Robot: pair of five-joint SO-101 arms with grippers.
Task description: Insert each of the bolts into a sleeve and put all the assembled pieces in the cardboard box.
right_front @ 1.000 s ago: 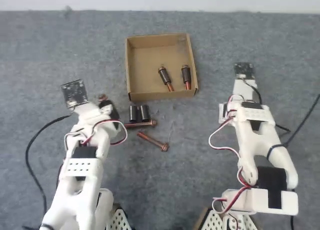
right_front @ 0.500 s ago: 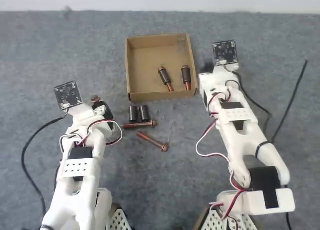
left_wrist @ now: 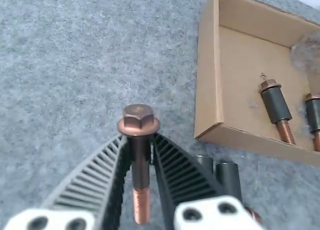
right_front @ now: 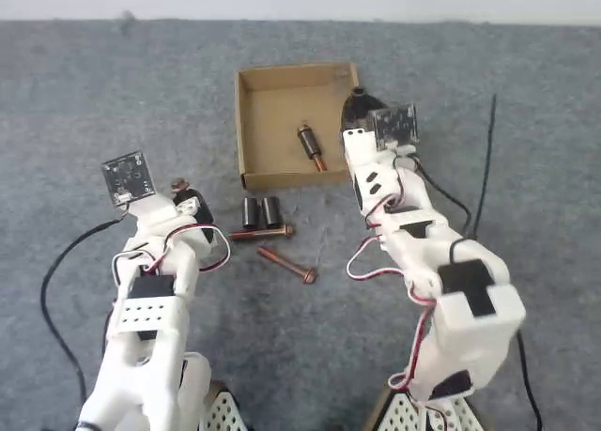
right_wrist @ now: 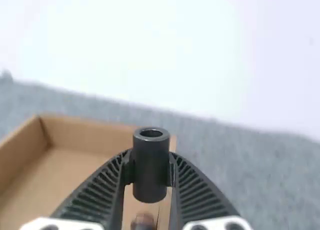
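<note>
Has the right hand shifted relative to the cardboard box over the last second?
Yes. In the high view the right hand, shut on a sleeve, swung from the table beside the cardboard box to over the box's right wall.

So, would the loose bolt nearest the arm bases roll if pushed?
Probably only a little: the bolt lies on rough carpet, and its wider head would likely curve its path. It looks metallic, so probably stiff and heavy for its size.
</note>
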